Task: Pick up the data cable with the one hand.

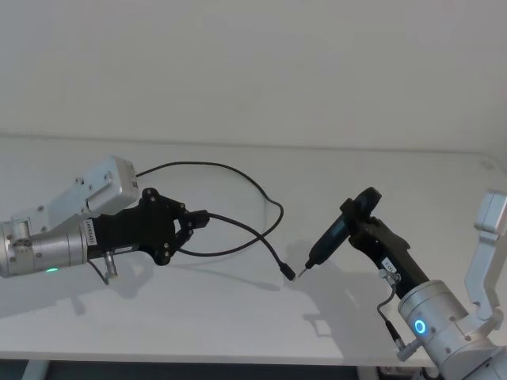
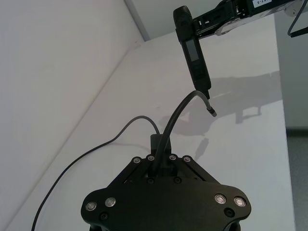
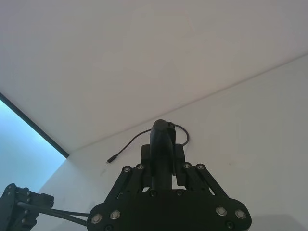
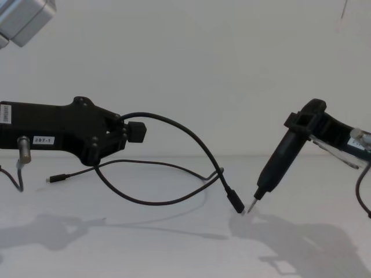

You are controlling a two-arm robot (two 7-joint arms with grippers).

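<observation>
My left gripper (image 1: 192, 221), broad and matte black with a white label, hovers above the white table (image 1: 198, 317), shut on the data cable (image 1: 238, 172). The glossy black cord arcs out from its fingers (image 4: 131, 132) and droops toward the table. One plug (image 4: 236, 203) hangs just over the surface at the middle. The other end (image 4: 55, 178) lies on the table behind the gripper. My right gripper (image 1: 360, 224) is on the right, shut on a slim black pointed tool (image 4: 281, 159). The tool's tip sits close beside the hanging plug.
A pale wall (image 1: 253, 71) backs the table's far edge. The table's front edge (image 1: 198, 360) runs along the bottom of the head view. Bare tabletop lies in front of both arms.
</observation>
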